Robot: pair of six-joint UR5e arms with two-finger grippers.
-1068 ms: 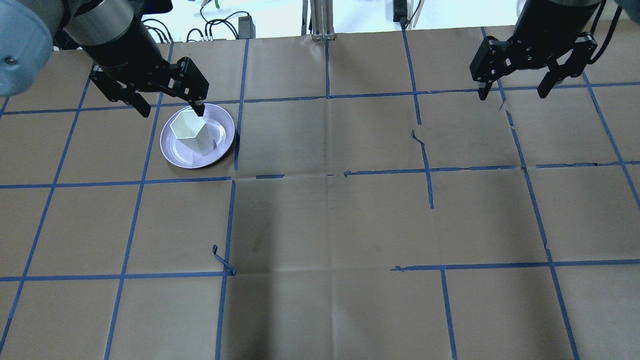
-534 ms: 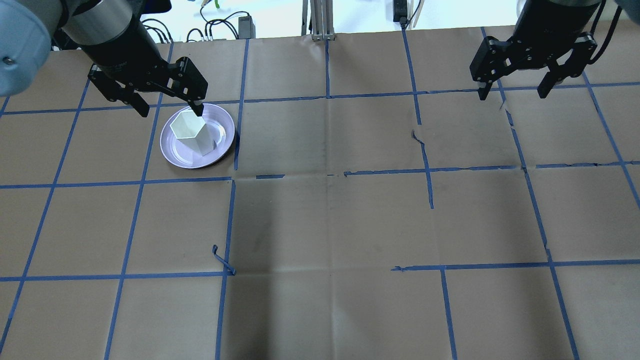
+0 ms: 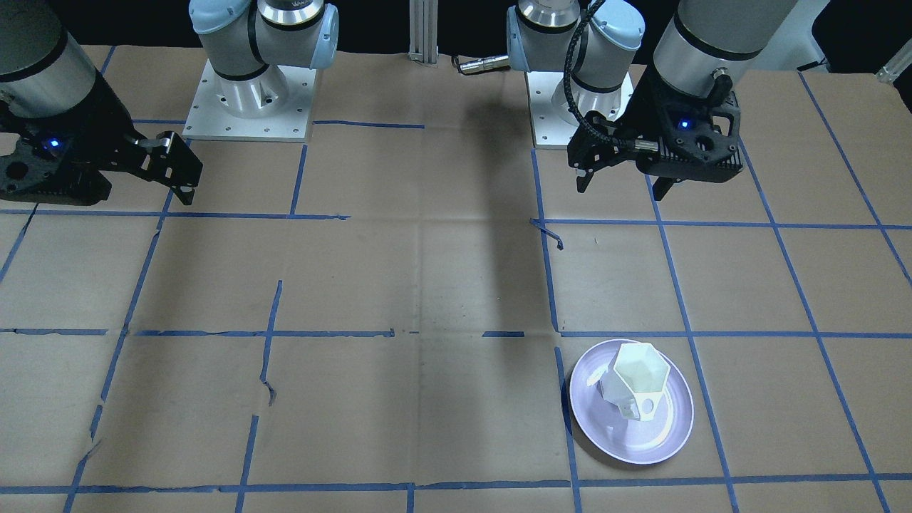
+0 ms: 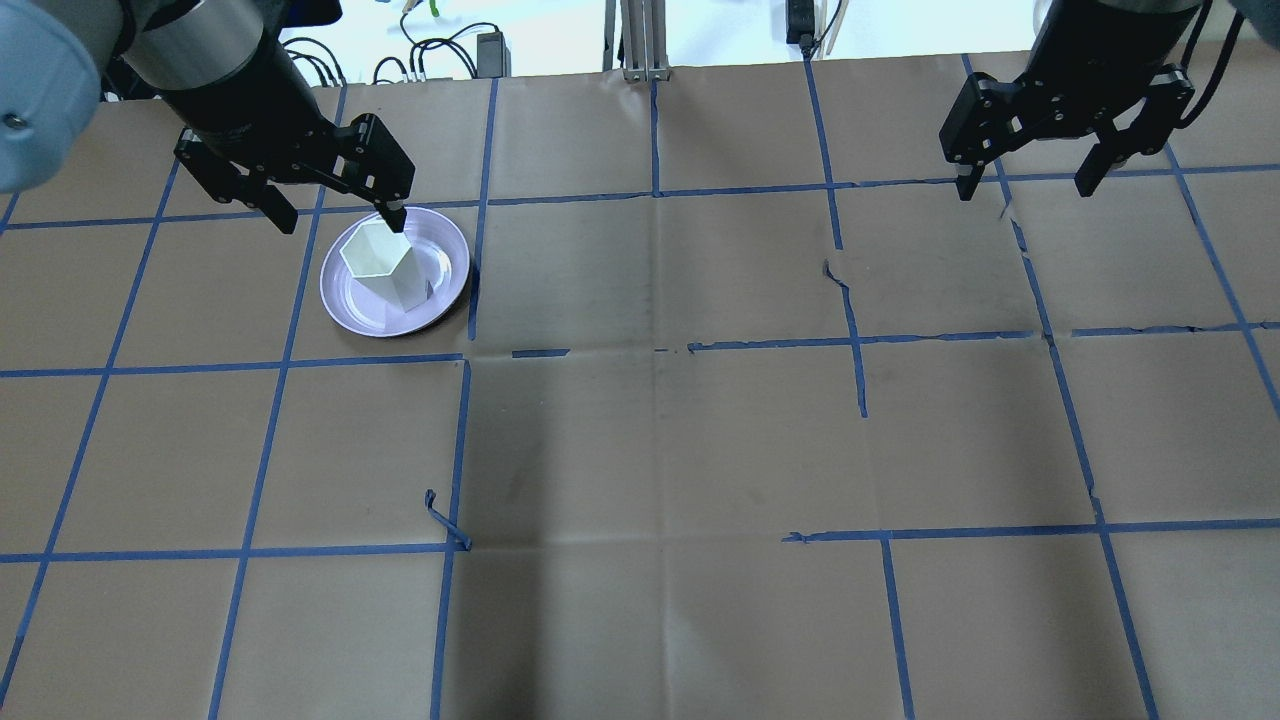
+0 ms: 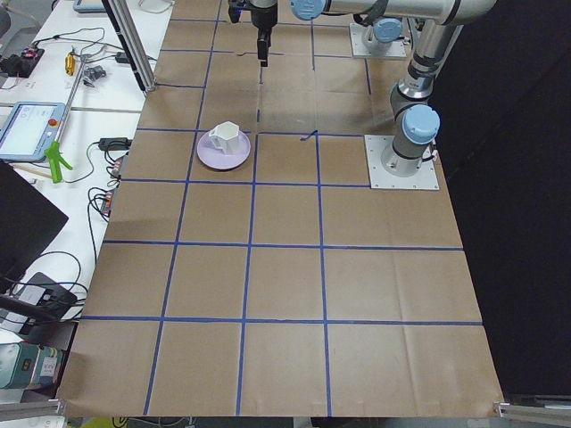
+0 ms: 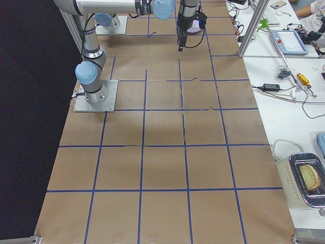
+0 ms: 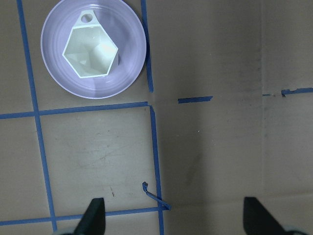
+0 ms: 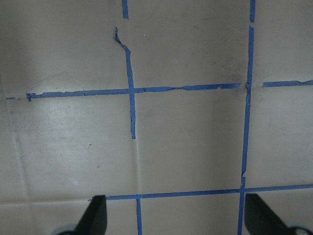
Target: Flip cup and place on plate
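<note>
The white faceted cup (image 4: 380, 262) stands upright, open end up, on the round lavender plate (image 4: 346, 310) at the far left of the table. In the front-facing view the cup (image 3: 636, 377) leans slightly in perspective on the plate (image 3: 605, 436), its handle toward the camera. My left gripper (image 4: 343, 222) is open and empty, hanging high over the table on the robot's side of the plate, clear of the cup. The left wrist view looks down into the cup (image 7: 90, 51) on the plate (image 7: 130, 74), with the open fingers (image 7: 95, 218) low in frame. My right gripper (image 4: 1024, 190) is open and empty at the far right.
Brown paper with a blue tape grid covers the table (image 4: 660, 440). A loose curl of tape (image 4: 445, 520) sticks up on the front left. The arm bases (image 3: 246, 92) stand at the robot's side. Cables and devices lie beyond the far edge.
My left gripper has not moved. The cup, the plate and the right arm have not moved.
</note>
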